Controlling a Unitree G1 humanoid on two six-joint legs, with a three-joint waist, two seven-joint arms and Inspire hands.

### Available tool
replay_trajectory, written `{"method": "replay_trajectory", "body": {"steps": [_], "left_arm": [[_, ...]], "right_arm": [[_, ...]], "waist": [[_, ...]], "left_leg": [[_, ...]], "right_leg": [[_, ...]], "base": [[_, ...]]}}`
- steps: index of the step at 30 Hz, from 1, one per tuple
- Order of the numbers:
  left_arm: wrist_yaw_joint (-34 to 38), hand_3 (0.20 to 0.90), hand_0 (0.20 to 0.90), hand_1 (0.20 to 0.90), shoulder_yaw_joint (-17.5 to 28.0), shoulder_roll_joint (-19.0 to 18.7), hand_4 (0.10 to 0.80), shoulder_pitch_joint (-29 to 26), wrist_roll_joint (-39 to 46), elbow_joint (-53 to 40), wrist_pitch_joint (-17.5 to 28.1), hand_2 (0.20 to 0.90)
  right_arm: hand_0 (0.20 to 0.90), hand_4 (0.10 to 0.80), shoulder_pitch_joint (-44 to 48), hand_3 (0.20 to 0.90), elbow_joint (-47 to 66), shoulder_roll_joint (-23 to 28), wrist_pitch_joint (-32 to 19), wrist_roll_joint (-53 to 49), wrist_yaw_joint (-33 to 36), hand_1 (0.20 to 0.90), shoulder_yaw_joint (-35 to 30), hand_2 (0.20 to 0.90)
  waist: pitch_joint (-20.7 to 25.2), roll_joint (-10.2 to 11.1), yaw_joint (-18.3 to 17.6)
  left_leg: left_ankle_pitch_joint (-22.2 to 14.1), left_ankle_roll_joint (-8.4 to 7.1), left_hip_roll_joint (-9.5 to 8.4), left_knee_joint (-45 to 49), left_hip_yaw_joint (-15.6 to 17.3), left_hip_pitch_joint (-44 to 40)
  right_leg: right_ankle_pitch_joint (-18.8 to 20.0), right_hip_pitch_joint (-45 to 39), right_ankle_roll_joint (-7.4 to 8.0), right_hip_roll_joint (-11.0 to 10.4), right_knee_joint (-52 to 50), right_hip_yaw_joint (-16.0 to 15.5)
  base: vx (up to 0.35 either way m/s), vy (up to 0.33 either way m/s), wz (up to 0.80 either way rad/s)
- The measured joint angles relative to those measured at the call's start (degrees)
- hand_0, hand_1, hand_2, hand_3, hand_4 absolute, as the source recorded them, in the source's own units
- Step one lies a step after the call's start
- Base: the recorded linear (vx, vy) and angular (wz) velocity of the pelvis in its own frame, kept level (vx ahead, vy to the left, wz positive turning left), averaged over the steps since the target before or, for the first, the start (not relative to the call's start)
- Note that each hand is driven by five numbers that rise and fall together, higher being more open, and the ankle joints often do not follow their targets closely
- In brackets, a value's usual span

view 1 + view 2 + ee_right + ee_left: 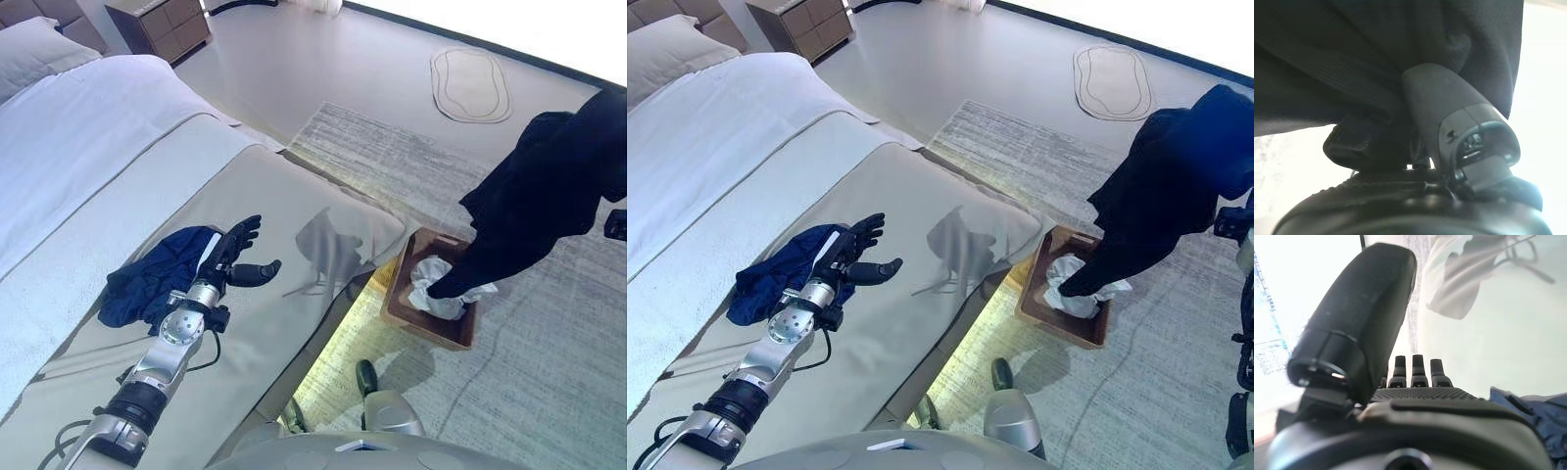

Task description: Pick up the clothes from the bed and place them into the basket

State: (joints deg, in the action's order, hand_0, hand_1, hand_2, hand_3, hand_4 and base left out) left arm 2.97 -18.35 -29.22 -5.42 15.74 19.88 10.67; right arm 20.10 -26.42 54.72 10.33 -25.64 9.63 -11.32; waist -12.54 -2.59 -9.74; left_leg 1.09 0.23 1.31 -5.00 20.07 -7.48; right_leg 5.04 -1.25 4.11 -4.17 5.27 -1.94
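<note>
**Black cloth hangs over the basket, blue cloth waits on the bed**

The right hand (1449, 142) is mostly hidden. From the head views only a dark bit of it peeks out at the right edge of the frame, and the black garment (544, 186) covers the rest. In the right wrist view the thumb presses into the black cloth and the fingers are curled around a fold of it, so the hand is clamped on the garment. The cloth is big, dark and floppy. It hangs down at the right of the frame, and its low tip reaches into the basket (397, 294).

The basket is a brown box on the grey rug (529, 382), lower right of centre, just beside the bed (294, 215). A white cloth (431, 289) lies crumpled inside, partly hidden by the black tip.

The left hand (235, 257) is in the lower left of the frame, over the beige bed cover. Its fingers are straight and spread apart, holding nothing. Its arm partly covers a dark blue garment (147, 279), bunched up on the bed right beside the hand.

I cannot read any writing on the clothes.

A pillow (34, 54) and a wooden nightstand (162, 24) sit in the upper left, cut off by the frame edge.
</note>
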Motion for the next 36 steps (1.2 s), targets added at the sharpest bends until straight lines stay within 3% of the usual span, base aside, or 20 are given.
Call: {"method": "replay_trajectory", "body": {"steps": [9,25,26,27,36], "left_arm": [[0.45,0.9,0.9,0.9,-1.04,-0.01,0.8,-0.15,0.01,-0.01,-0.54,0.9],[0.69,0.9,0.9,0.9,-2.23,2.33,0.8,-0.19,0.01,-0.87,-1.88,0.9],[0.69,0.9,0.9,0.9,-2.23,2.33,0.8,-0.21,0.0,-0.98,-1.88,0.9],[0.69,0.9,0.9,0.9,-2.24,2.33,0.8,-0.22,0.01,-1.0,-1.9,0.9],[1.16,0.9,0.9,0.9,-2.23,2.31,0.8,-0.22,0.02,-1.01,-2.14,0.9]], "right_arm": [[0.3,0.1,-2.48,0.2,-5.84,-4.95,0.26,1.71,-0.12,0.3,0.86,0.3],[0.3,0.1,-6.33,0.2,-15.43,-7.68,0.31,4.26,1.17,0.3,3.31,0.3],[0.58,0.427,-6.31,0.527,-15.65,-7.83,0.1,4.59,1.28,0.58,3.44,0.58],[0.9,0.8,-6.31,0.9,-16.14,-8.1,-0.25,5.03,1.43,0.9,3.46,0.9],[0.9,0.8,-6.31,0.9,-18.03,-8.64,-1.79,7.14,3.6,0.9,3.46,0.9]], "waist": [[0.37,-0.75,0.0],[-0.62,-5.9,0.21],[-0.62,-5.92,0.41],[-0.62,-5.92,0.55],[-0.74,-5.91,1.53]], "left_leg": [[0.12,-0.03,0.04,0.0,0.01,0.94],[1.13,-0.77,0.8,-0.02,-1.43,1.76],[1.24,-0.87,0.8,-0.02,-1.48,1.92],[1.28,-0.89,0.83,-0.02,-1.5,2.0],[1.38,-0.98,0.77,-0.02,-1.8,2.33]], "right_leg": [[-0.01,0.95,0.01,-0.09,0.01,-0.22],[-0.05,0.94,0.04,0.0,0.3,-1.89],[-0.06,1.12,0.04,0.01,0.3,-1.91],[-0.06,1.18,0.04,0.03,0.3,-1.92],[-0.06,1.41,0.04,-0.04,0.31,-2.21]], "base": [[-0.009,-0.014,0.0],[-0.012,-0.012,0.04],[-0.021,-0.002,0.05],[0.0,0.0,0.0],[0.0,0.0,0.0]]}}
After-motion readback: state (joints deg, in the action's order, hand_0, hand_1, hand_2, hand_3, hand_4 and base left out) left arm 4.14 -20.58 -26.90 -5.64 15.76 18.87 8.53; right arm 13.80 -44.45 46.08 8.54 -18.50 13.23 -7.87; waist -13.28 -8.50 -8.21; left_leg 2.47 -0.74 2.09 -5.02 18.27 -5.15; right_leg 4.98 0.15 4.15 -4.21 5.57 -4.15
